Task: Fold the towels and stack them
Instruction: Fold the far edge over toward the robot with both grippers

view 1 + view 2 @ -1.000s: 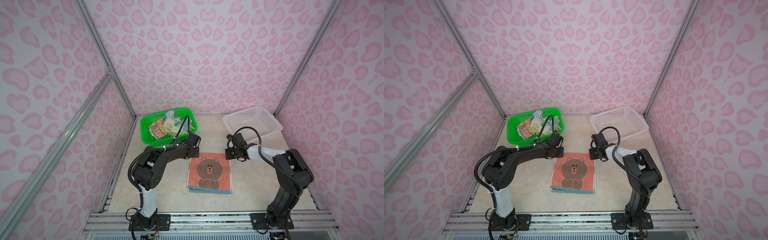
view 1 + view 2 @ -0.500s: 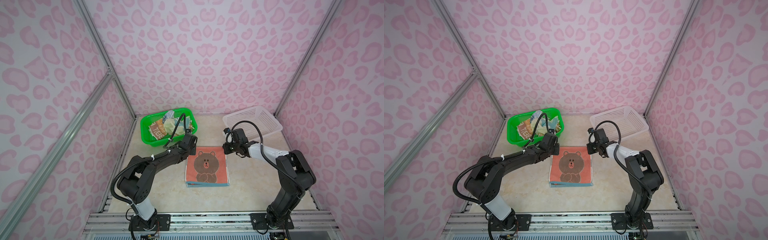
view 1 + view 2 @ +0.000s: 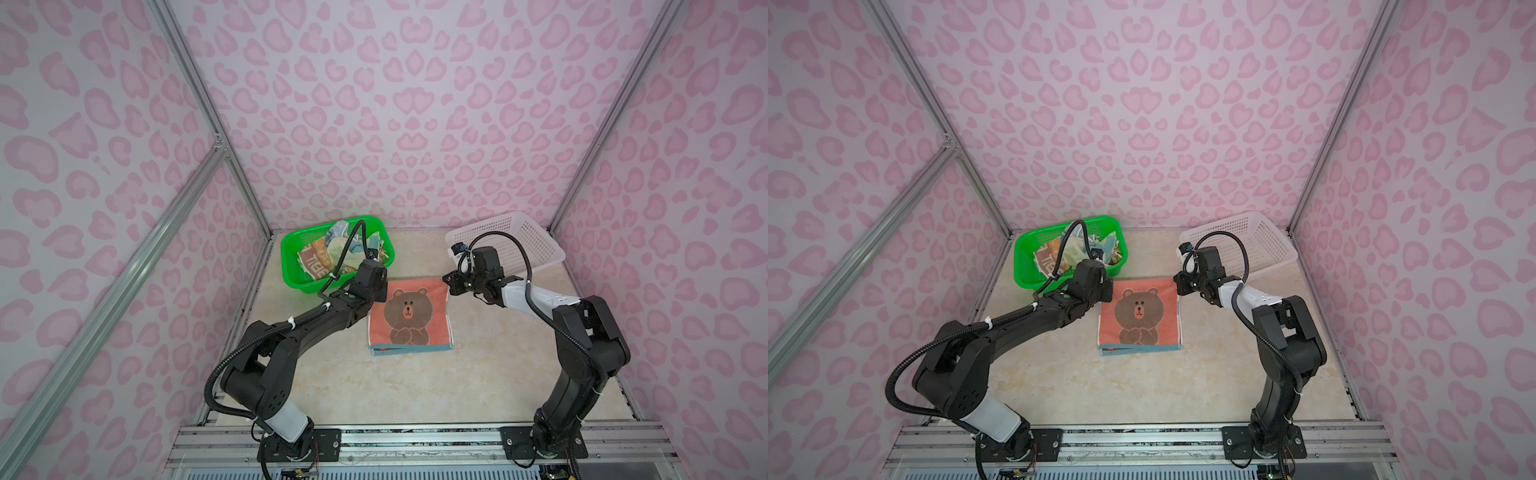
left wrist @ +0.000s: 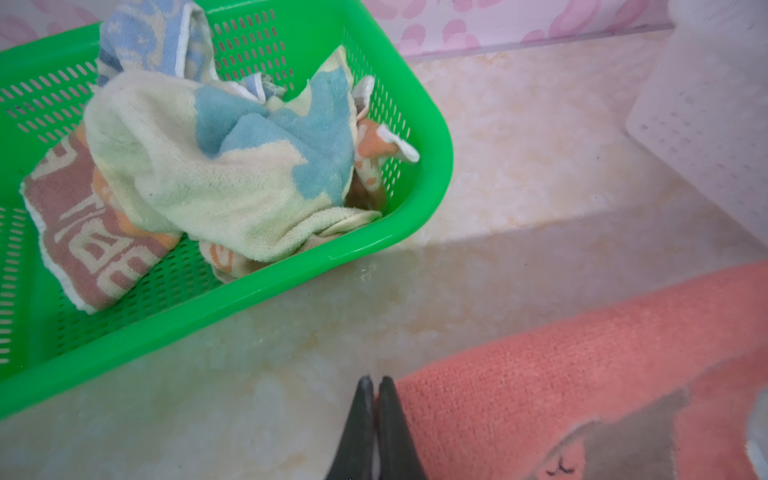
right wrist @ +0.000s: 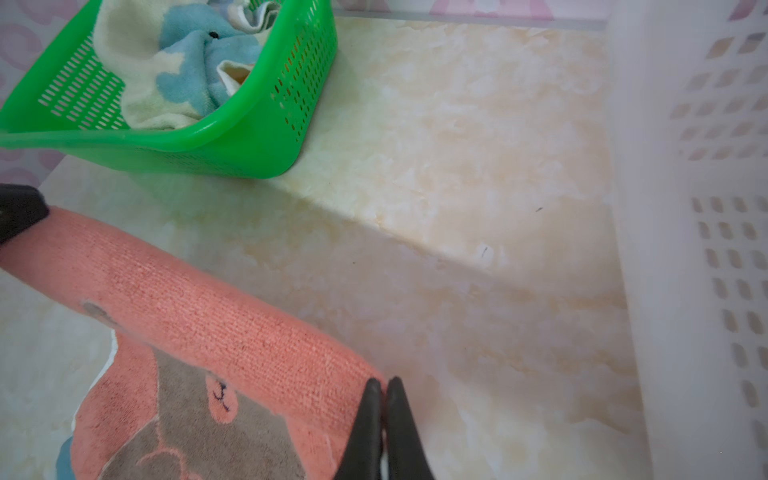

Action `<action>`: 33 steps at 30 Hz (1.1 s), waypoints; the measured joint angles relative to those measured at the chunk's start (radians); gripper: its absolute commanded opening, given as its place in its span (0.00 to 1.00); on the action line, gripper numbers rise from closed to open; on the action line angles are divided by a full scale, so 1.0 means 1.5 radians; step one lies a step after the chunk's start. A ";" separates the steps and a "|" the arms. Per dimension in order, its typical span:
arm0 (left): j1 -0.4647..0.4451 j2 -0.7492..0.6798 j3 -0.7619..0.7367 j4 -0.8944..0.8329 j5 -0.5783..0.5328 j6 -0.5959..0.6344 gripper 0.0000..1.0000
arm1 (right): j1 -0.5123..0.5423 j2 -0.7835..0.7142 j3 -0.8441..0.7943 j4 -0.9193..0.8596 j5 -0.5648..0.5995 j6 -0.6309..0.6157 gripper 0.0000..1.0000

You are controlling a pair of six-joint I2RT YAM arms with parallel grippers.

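Observation:
A coral towel with a brown bear lies mid-table, a blue edge showing at its near end. Its far edge is raised and pulled taut between my two grippers. My left gripper is shut on the far left corner of the coral cloth. On the far right corner of that cloth, my right gripper is shut too. More towels sit crumpled in the green basket, among them a striped, lettered one.
The green basket stands at the back left, close behind my left gripper. A white perforated basket stands at the back right, just behind my right wrist. Pink patterned walls close in three sides.
Both grippers have moved toward the back of the table with the coral towel's far corners, and the towel has slid that way with them. Both stay shut.

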 measured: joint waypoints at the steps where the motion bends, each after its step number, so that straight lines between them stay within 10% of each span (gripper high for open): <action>1: 0.000 -0.009 -0.011 0.006 0.007 0.000 0.03 | 0.000 -0.005 -0.007 0.005 -0.012 -0.004 0.00; 33: -0.129 -0.230 -0.248 -0.068 -0.002 -0.112 0.03 | 0.086 -0.235 -0.274 -0.091 -0.002 0.012 0.00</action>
